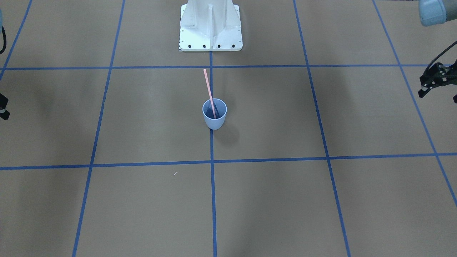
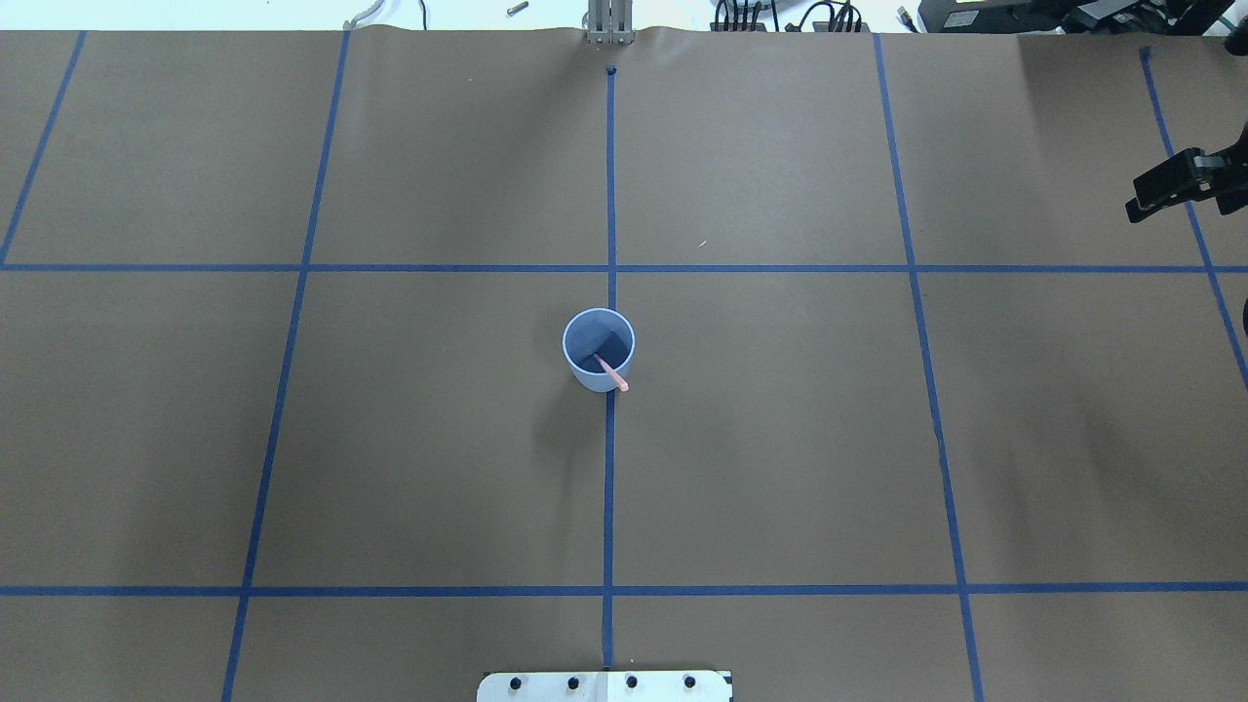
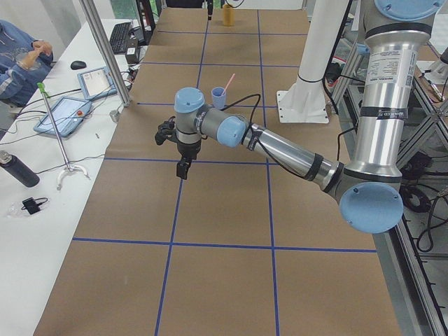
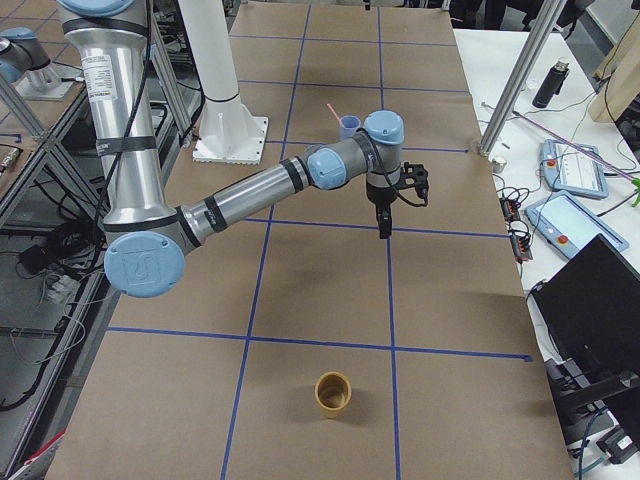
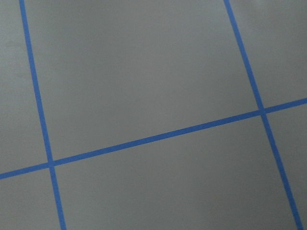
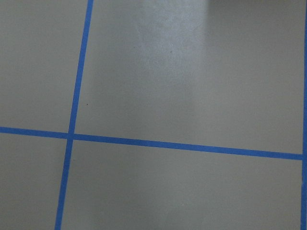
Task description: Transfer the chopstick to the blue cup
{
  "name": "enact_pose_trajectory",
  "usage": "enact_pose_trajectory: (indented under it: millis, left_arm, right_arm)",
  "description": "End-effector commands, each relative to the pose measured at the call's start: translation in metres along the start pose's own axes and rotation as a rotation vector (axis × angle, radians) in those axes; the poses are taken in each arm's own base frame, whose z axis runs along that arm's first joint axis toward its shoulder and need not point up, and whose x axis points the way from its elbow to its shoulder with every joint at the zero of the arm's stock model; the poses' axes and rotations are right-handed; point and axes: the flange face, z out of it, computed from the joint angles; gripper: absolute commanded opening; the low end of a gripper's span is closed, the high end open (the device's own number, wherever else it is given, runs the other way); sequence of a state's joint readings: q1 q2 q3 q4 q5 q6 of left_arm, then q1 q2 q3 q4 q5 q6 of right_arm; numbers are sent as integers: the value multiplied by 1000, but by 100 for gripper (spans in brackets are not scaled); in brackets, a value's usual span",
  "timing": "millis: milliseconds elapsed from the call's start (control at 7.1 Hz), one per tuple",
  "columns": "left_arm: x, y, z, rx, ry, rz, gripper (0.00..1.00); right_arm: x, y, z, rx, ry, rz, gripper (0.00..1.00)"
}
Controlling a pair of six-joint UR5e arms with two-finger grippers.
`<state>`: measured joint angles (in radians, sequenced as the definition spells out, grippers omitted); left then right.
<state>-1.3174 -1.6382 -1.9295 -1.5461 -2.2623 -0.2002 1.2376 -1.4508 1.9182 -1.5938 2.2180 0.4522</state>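
Exterior right: tan cup (image 4: 333,392) far from blue cup (image 4: 349,127).

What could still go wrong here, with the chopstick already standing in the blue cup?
1. The chopstick leans on the rim of the blue cup with much of its length sticking out, so the overhang might tip the cup.
2. It rests loose against the rim, so a jolt to the table could roll it round or out.

Silver tubular arms (image 3: 280,150), pale-blue joint caps (image 3: 369,207), black cables (image 1: 440,56). Black skeletal left gripper (image 1: 439,95). White flanged base (image 1: 210,26), dark bolts (image 1: 204,46).
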Motion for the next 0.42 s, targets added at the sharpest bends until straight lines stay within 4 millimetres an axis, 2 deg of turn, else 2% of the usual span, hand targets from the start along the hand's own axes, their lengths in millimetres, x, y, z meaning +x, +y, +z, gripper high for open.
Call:
enact_pose_trajectory:
  millis: [0, 141, 282]
  left_arm:
    - [-5, -3, 12, -28, 9, -15, 98]
    - [1, -6, 7, -11, 14, -32, 98]
    - [18, -13, -4, -1, 86, -96, 98]
  right_arm:
    - [2, 2, 2, -5, 1, -1, 100]
    - [5, 4, 5, -12, 3, 2, 100]
    - [7, 5, 8, -18, 5, 3, 100]
